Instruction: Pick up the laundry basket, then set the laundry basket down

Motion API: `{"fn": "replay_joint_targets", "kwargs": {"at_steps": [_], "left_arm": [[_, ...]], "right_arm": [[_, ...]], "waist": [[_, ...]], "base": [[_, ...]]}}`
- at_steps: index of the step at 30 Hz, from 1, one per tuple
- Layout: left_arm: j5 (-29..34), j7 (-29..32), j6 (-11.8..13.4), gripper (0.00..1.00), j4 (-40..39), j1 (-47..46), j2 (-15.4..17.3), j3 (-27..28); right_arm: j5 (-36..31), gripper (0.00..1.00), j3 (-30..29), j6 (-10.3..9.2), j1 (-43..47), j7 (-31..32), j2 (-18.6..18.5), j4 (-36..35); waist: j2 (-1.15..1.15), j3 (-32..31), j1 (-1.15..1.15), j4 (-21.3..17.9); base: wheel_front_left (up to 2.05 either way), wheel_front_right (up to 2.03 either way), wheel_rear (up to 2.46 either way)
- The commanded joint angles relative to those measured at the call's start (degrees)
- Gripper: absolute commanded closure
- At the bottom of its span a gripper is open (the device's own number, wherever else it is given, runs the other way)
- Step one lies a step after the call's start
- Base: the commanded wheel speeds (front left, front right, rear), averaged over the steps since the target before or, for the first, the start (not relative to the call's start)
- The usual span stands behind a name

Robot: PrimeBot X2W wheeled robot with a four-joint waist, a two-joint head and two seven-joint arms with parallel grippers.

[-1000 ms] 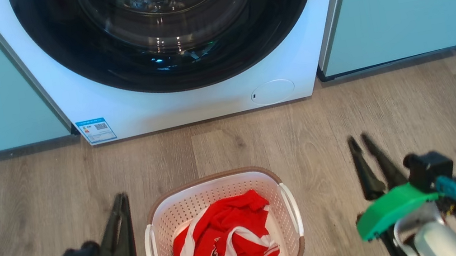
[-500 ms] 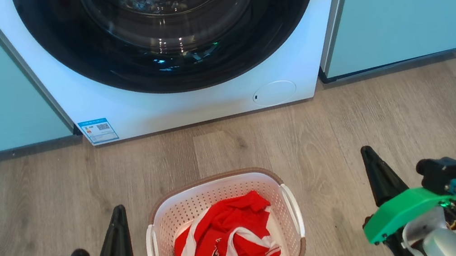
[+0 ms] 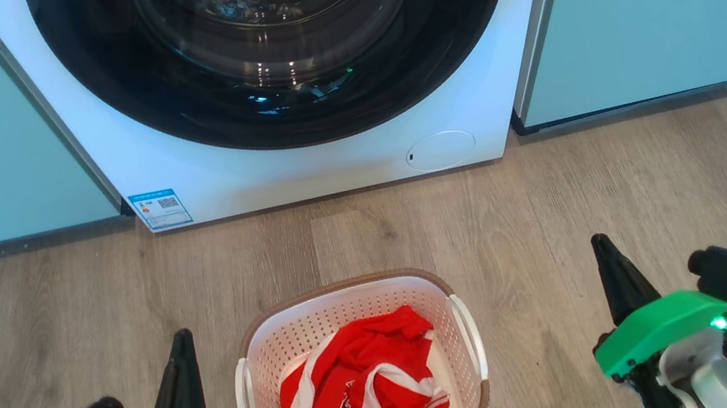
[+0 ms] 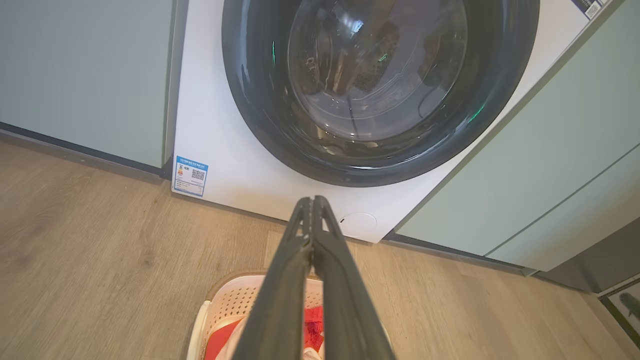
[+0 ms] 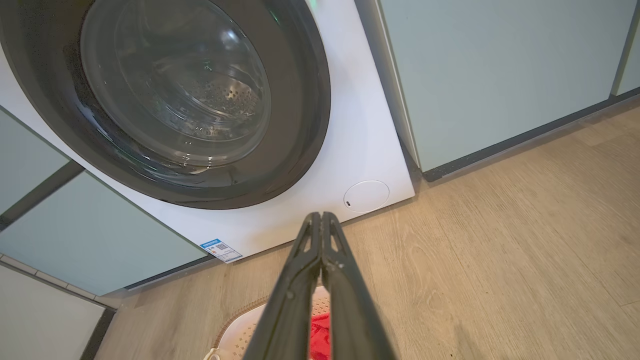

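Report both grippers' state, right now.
Left gripper: shut, holding nothing, beside the laundry basket.
Right gripper: shut, holding nothing, well apart from the laundry basket on its other side.

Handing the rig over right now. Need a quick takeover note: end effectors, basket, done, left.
White perforated plastic laundry basket with brown rim: on the wooden floor before the white washing machine, red-and-white garment inside.
Left end effector: shut, empty, beside the basket's left side, not touching.
Right end effector: shut, empty, farther off on its right.
Done: basket lifted and set down.
Left: nothing but drawing the arms back.
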Motion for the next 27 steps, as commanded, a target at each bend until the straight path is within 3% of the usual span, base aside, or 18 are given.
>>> {"fn": "replay_joint_targets", "kwargs": {"at_steps": [1,27], "left_arm": [[-1.7,0.3,-0.3,1.0,-1.5,-3.2,0.8,1.2],[-19.6,4.1,-0.8,1.0,0.8,-5.7,1.3,3.4]], "right_arm": [[1.6,1.0,-0.5,0.1,-2.4,0.2,-0.6,-1.5],[17.5,1.0,-4.0,0.18,-2.8,4.0,-0.9,-0.8]], "waist": [[0.0,0.0,0.0,0.0],[0.0,-0.5,0.0,0.6]], "base": [[0.0,0.0,0.0],[0.0,0.0,0.0]]}}
